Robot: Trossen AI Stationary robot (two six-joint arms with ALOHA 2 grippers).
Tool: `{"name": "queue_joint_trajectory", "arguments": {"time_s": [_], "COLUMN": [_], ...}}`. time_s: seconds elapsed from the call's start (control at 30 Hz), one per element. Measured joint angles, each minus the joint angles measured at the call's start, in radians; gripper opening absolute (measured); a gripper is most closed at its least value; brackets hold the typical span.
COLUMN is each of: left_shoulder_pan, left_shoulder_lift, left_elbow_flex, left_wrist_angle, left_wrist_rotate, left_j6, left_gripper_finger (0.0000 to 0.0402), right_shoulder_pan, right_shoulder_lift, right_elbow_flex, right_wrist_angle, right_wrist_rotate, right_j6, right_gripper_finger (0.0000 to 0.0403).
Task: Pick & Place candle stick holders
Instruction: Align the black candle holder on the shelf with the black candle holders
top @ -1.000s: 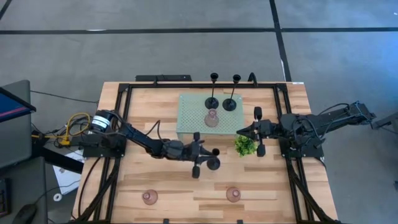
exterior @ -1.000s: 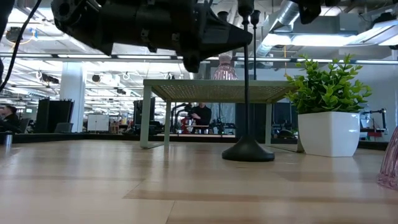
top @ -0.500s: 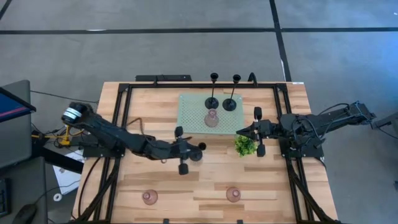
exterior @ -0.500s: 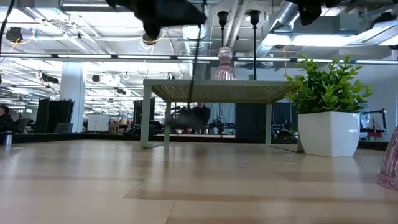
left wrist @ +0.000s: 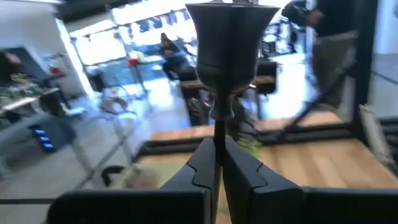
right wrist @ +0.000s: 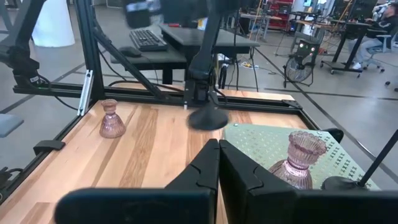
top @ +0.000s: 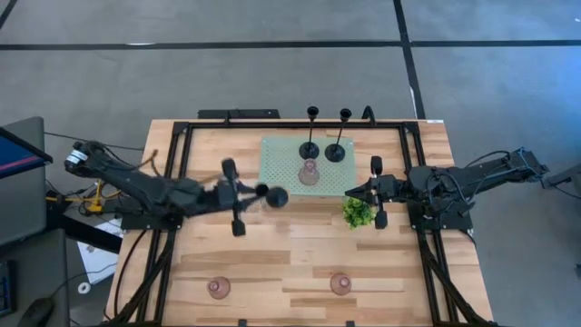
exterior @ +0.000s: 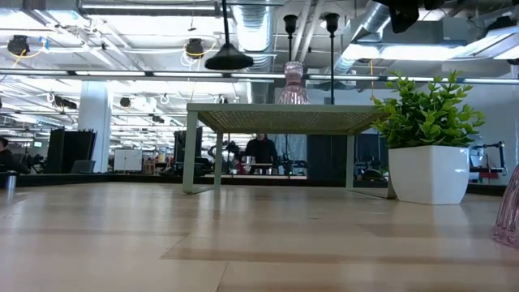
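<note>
My left gripper point(top: 260, 192) is shut on a black candle stick holder point(top: 275, 196) and holds it high above the table, left of the pale green perforated tray point(top: 281, 150). Its disc base shows in the low view point(exterior: 229, 58) and its cup in the left wrist view point(left wrist: 231, 37). Two black holders point(top: 310, 148) point(top: 336, 152) and one pinkish-mauve holder point(top: 310, 173) stand on the tray. Two more pinkish holders point(top: 218, 288) point(top: 340, 284) stand on their bases near the table's near edge. My right gripper point(top: 349, 193) is shut and empty beside the green plant point(top: 358, 212). My left gripper pinches the black holder's thin stem point(left wrist: 217, 127) between its two fingers, a little below the cup. The fingers come from the table's left and lie across the stem. The holder is about upright and lifted clear, its disc base point(exterior: 229, 58) above the level of the tray top.
The tray stands on legs point(exterior: 191, 150) at the table's far middle. The potted plant point(exterior: 428, 162) stands just right of it. A black frame point(top: 182, 145) runs round the table's edges. People show in the room behind point(exterior: 261, 150).
My left gripper has lifted the black holder off the table, where it stood a second ago. It has carried the holder up and toward the table's left and far edges. The holder has stayed about upright and now hangs clear. My right gripper has kept still.
</note>
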Motion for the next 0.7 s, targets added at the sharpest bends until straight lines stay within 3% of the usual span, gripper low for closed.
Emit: {"name": "queue_joint_trajectory", "arguments": {"time_s": [0.2,0.53,0.7], "left_shoulder_pan": [0.184,0.521,0.65], "left_shoulder_lift": [-0.054,0.061,0.143], "left_elbow_flex": [0.001,0.076,0.103], "left_wrist_angle": [0.003,-0.008,-0.024], "left_wrist_rotate": [0.024,0.318,0.411], "left_j6": [0.01,-0.1,-0.18], "left_gripper_finger": [0.0011,0.0011,0.0011], "right_shoulder_pan": [-0.001,-0.051,-0.064], "right_shoulder_lift": [0.0,0.0,0.0], "right_elbow_flex": [0.0,0.0,0.0], "right_wrist_angle": [0.024,0.038,0.025], "right_wrist_rotate": [0.005,0.005,0.005], "right_j6": [-0.009,-0.011,-0.011], "right_gripper_finger": [0.0,0.0,0.0]}}
